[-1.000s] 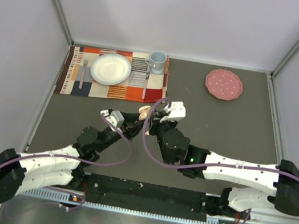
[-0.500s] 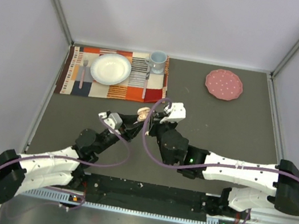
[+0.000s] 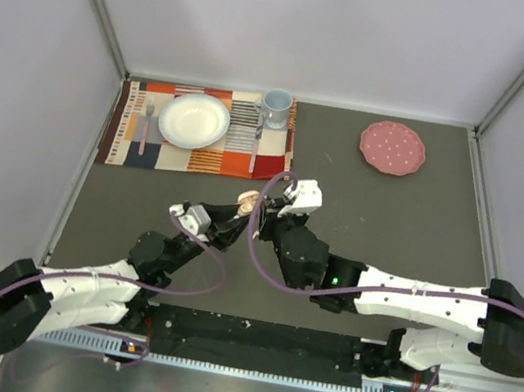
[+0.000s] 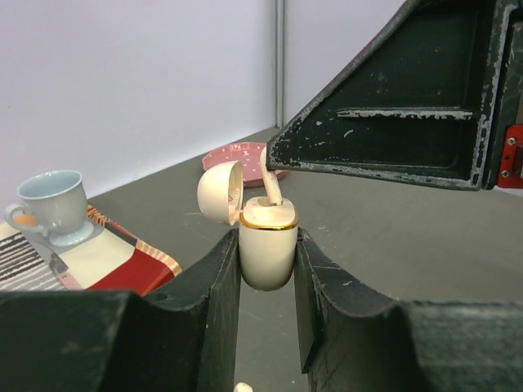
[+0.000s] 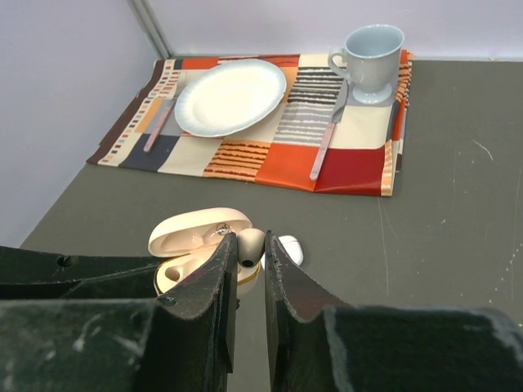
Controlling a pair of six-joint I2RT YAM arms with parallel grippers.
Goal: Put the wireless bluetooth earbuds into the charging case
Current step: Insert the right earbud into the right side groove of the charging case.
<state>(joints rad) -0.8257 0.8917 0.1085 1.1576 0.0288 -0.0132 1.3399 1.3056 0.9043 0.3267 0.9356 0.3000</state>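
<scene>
My left gripper (image 4: 267, 242) is shut on the cream charging case (image 4: 267, 263). The case has a gold rim, stands upright above the table, and its lid (image 4: 219, 192) is open. A white earbud (image 5: 250, 247) is pinched in my shut right gripper (image 5: 251, 242). The earbud (image 4: 270, 186) sits at the case's mouth with its stem pointing down into it. In the top view the two grippers meet at the case (image 3: 250, 197) in the middle of the table. Another earbud (image 5: 291, 247) lies on the table just beyond the case.
A striped placemat (image 3: 203, 157) at the back left carries a white plate (image 3: 194, 120), a light blue cup (image 3: 275, 108), a fork (image 3: 147, 125) and a knife (image 3: 256, 144). A pink dotted plate (image 3: 392, 147) sits at the back right. Grey walls enclose the table.
The left arm's wrist has drifted slightly toward the near left, and the case has shifted a touch with it. Both grippers stay shut on what they hold.
</scene>
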